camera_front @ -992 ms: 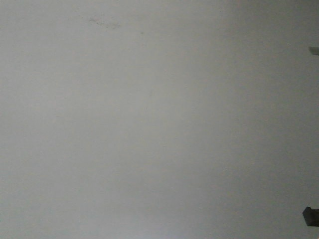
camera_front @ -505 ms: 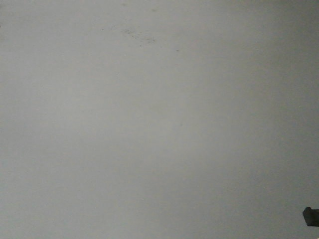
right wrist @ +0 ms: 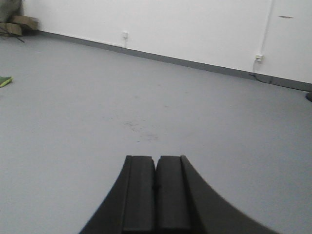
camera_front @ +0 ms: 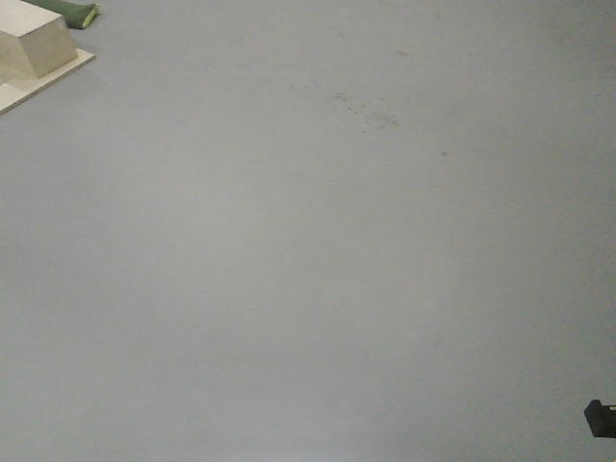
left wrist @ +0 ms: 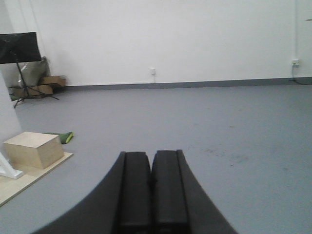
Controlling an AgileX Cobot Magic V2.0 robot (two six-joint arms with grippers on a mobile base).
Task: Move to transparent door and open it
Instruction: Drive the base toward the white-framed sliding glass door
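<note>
While both pressed closed, left claw [left wrist: 151,163] and right claw [right wrist: 156,165] face grey floor [camera_front: 308,241].

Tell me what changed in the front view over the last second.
The floor scuff marks slid down and right, and a pale wooden box with a green item entered top left, so the robot seems to be driving. The dark block at bottom right kept its place.

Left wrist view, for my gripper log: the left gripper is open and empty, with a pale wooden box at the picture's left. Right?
Not quite. The left gripper is shut, its jaws pressed together with nothing between them, as the left wrist view shows. The pale wooden box does sit at the picture's left.
</note>
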